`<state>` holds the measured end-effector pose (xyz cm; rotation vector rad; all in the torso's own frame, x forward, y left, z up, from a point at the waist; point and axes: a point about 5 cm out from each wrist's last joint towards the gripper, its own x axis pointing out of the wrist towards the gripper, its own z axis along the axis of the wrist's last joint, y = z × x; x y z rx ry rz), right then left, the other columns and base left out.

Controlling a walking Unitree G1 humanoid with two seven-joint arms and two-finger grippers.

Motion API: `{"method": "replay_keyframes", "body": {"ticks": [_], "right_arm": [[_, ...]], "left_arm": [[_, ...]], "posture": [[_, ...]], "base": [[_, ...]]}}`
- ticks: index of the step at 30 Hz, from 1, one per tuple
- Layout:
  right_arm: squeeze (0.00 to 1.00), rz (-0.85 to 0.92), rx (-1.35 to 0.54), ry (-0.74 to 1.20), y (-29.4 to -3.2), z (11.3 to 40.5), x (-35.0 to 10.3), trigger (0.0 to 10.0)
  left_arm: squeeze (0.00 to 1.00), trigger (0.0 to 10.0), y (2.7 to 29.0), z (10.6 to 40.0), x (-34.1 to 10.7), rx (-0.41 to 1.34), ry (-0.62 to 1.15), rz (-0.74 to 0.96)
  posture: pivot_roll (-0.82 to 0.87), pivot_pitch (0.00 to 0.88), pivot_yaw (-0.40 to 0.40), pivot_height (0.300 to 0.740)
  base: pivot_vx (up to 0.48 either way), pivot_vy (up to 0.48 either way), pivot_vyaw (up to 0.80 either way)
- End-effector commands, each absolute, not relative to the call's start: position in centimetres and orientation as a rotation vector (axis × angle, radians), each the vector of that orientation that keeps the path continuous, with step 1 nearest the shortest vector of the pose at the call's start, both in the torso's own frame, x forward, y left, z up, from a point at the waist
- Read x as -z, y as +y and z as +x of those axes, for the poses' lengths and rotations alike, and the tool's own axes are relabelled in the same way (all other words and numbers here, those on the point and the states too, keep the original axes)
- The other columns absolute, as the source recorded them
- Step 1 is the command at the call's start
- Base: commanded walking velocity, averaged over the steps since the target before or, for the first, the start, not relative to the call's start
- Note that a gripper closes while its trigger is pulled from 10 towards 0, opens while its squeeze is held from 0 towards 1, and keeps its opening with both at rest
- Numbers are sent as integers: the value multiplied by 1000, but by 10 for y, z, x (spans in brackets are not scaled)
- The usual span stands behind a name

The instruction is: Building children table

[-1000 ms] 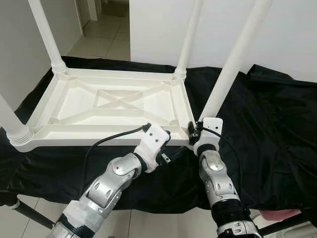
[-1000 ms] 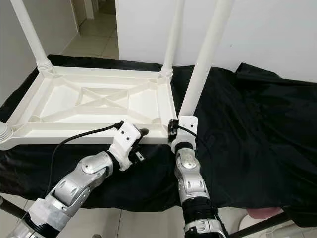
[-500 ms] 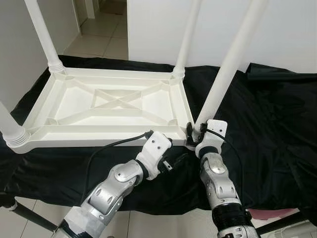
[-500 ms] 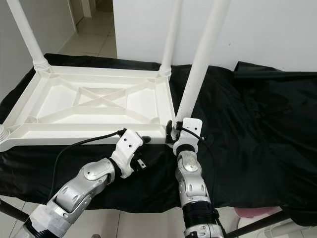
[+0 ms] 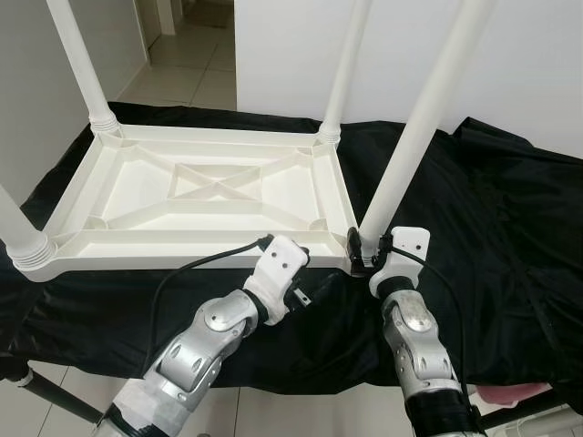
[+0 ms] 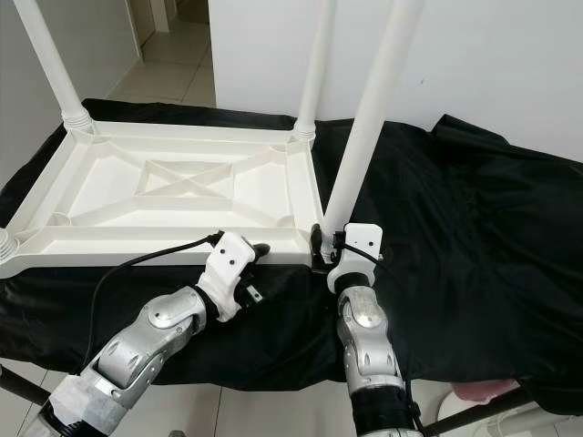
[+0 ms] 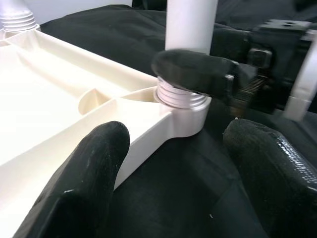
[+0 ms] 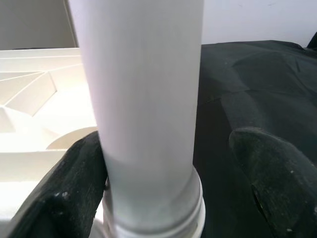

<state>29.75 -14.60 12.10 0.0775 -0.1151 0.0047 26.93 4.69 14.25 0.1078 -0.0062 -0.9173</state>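
The white plastic children's table (image 5: 182,241) lies upside down on a black cloth, its legs pointing up. My right gripper (image 5: 366,248) stands open around the foot of the near right leg (image 5: 414,146), at its threaded collar (image 8: 153,218). In the right wrist view one finger (image 8: 74,188) rests against the leg and the other finger (image 8: 272,178) is apart from it. My left gripper (image 5: 308,278) is open at the table's front edge, close to the same corner (image 7: 183,116), with nothing between its fingers (image 7: 89,173).
Three more legs stand up at the far left (image 5: 82,64), far right (image 5: 346,68) and near left (image 5: 18,228) corners. The black cloth (image 5: 510,228) spreads wide to the right. A white wall is close behind, and a tiled doorway (image 5: 191,64) opens at the far left.
My right wrist has swung a little to the right around the leg's foot. My left gripper drew back slightly and has returned to the front edge. The camera shifted a little.
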Motion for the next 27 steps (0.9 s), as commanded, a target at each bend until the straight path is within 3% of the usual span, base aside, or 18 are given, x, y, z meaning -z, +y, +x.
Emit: {"method": "replay_keyframes", "body": {"ticks": [1,19,27], "right_arm": [[0,94,1,-124,-148,294,-119,10000],[0,68,-60,-111,-157,292,-108,10000],[0,59,-140,-123,-159,292,-109,10000]], "left_arm": [[0,10000,50,271,-144,961,-15,102],[0,10000,67,283,-147,865,-43,133],[0,10000,63,277,-146,915,-41,123]], "posture": [[-1,20,-75,740],[-2,32,-65,740],[-3,42,-62,740]], "base": [[0,0,0],[0,0,0],[0,0,0]]}}
